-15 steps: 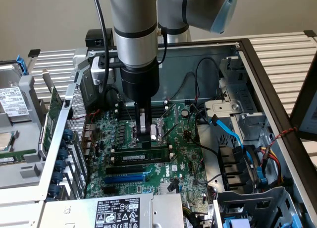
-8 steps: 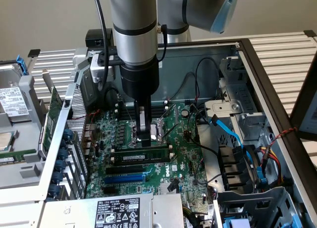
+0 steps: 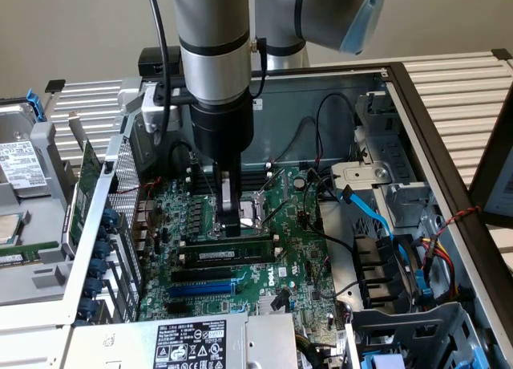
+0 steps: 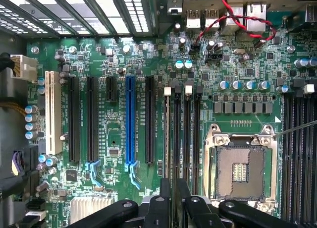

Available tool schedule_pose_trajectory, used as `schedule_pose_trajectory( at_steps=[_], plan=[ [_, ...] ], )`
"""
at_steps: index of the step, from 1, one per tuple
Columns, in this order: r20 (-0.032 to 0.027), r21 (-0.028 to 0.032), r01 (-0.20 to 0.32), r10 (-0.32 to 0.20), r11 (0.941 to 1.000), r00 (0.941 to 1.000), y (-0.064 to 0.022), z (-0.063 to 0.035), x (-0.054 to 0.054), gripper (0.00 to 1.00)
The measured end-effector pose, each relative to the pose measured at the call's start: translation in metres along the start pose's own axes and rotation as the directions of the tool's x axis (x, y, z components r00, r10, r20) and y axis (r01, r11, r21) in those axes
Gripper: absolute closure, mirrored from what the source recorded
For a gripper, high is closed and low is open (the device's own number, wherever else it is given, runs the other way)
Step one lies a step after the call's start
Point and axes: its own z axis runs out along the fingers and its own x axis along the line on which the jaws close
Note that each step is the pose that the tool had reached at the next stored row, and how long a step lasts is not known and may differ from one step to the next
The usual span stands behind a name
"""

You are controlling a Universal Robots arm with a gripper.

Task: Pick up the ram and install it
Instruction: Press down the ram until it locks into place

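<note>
Gripper (image 3: pixel 231 225) is empty above four black slots (image 4: pixel 181 134)

DELL logo (white) on motherboard (image 3: pixel 264 249)

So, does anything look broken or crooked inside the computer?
Nothing looks broken or spilled. The ram lies straight along its slot, clear of the fingers. One odd thing is the square processor socket beside the slots: it is bare, with nothing fitted in it.
</note>
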Motion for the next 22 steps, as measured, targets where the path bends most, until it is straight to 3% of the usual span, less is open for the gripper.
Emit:
schedule_pose_trajectory(
  at_steps=[3,4,12,15,22],
  plan=[
    [0.0003,-0.0001,0.000,0.000,1.0000,1.0000,0.0061,-0.0004,0.0006,0.82],
    [0.0003,-0.0001,0.000,0.000,1.0000,1.0000,0.0073,-0.0004,0.0008,0.89],
    [-0.0002,0.0005,0.000,0.000,1.0000,1.0000,0.0086,0.0049,0.0008,0.90],
    [-0.0021,0.0006,0.000,0.000,1.0000,1.0000,0.0087,0.0068,0.0007,0.90],
    [-0.0130,0.0010,0.001,-0.001,1.0000,0.9999,0.0087,0.0092,0.0007,0.90]
  ],
)
